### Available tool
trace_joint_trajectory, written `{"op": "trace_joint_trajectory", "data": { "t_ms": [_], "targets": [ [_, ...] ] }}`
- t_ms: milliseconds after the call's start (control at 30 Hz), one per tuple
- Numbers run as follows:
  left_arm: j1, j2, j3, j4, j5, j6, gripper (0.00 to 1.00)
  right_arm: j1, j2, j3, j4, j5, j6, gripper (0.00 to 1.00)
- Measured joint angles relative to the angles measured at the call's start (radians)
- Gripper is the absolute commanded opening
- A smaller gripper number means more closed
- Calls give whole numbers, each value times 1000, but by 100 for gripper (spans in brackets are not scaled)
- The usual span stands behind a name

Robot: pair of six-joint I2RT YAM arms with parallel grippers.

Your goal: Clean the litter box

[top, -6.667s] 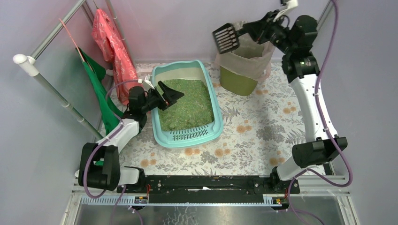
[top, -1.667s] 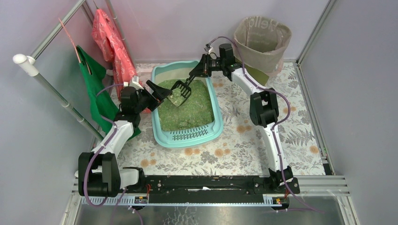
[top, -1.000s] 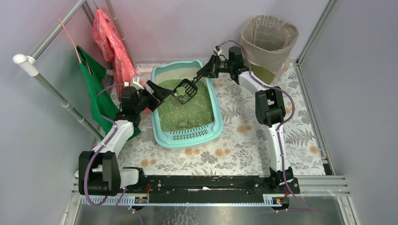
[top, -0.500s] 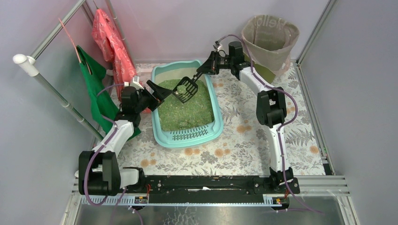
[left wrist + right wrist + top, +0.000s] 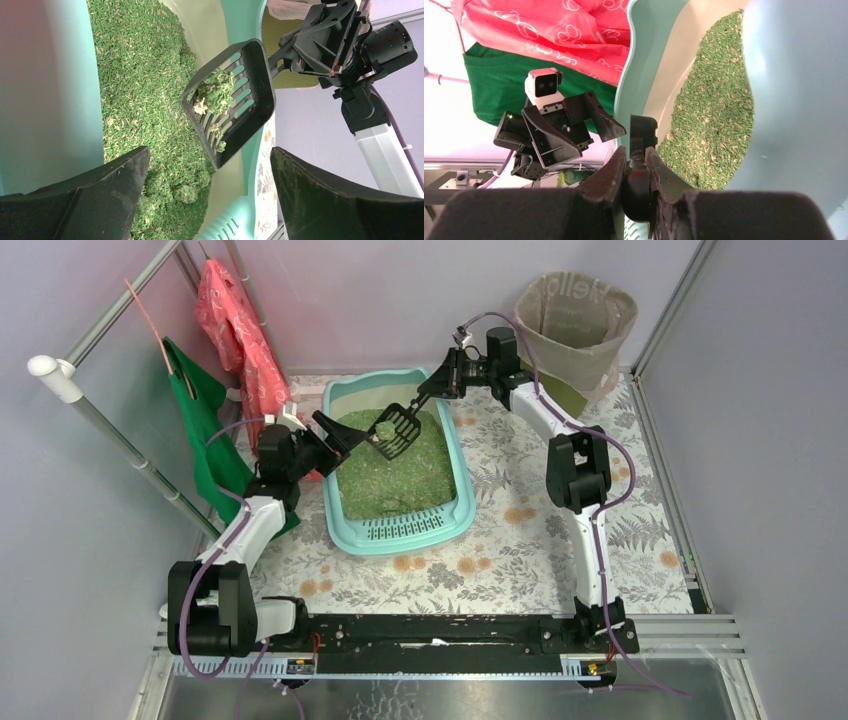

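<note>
Along the left edge of the table (image 5: 520, 550): left end effector (image 5: 338, 438) is hovering over the left rim of the litter box (image 5: 462, 502), jaws spread wide and holding nothing.
Litter box: is sitting left of the table's centre, its grille step facing the near edge and green granules (image 5: 395, 480) covering its floor.
Scoop (image 5: 235, 100): is hanging tilted above the granules toward the box's far end, just beside the left end effector.
Clump (image 5: 216, 92): is resting on the slotted blade, with a few loose granules lying lower down.
Right end effector (image 5: 447, 380): is clamping the scoop's handle above the box's far right rim.
Bin (image 5: 575, 350): is standing bag-lined at the far right corner.
Risk: judging by the tilt, the clump is risking a slide off the blade or a crumble through the slots on the way to the bin, scattering granules over the table. A careless swing could also be clipping the left end effector.
</note>
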Motion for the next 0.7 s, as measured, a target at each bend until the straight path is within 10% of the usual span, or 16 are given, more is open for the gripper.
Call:
{"op": "trace_joint_trajectory", "data": {
  "t_ms": [700],
  "targets": [
    [0,9,0,10,16,-13,98,5,-13,-51,35,-6,12,0]
  ]
}}
